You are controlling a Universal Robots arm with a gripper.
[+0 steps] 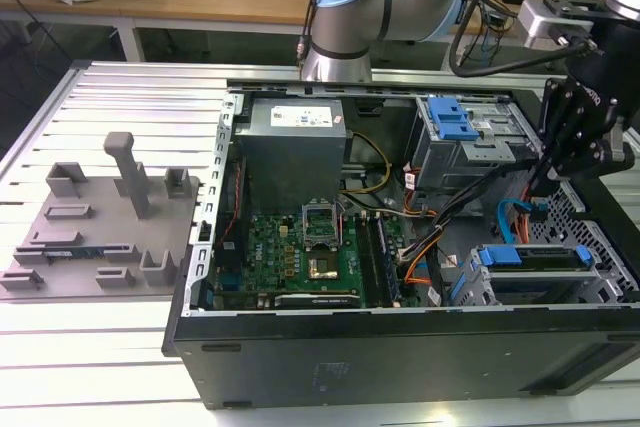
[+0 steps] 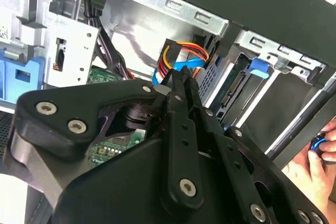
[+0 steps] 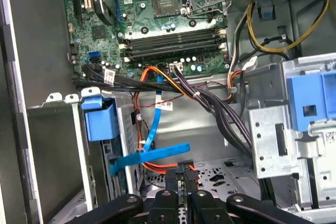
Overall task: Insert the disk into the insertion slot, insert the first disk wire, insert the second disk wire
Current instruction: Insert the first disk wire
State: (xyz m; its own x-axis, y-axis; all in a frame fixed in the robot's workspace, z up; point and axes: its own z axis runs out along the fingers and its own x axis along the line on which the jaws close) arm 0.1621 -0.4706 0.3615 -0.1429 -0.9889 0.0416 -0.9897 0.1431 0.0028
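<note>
Disk (image 1: 533, 257) seated in insertion slot (image 1: 468, 283) — gripper (image 3: 182, 160) pressed together, pinching end of red-orange disk wire (image 3: 152, 150)

Arm (image 1: 352, 9) bent over, gripper (image 1: 538, 187) pointing down.
The arm reaches from the far side toward the exterior view's right; in both wrist views the black fingers (image 3: 171, 174) sit pressed nearly together.

Open computer case (image 1: 400, 357) mid-counter (image 1: 110, 367); grey fixture tray (image 1: 90, 237) by the counter edge at the exterior view's left; disk (image 1: 535, 259) lying in insertion slot (image 1: 560, 292); black tool (image 1: 545, 175) above.
</note>
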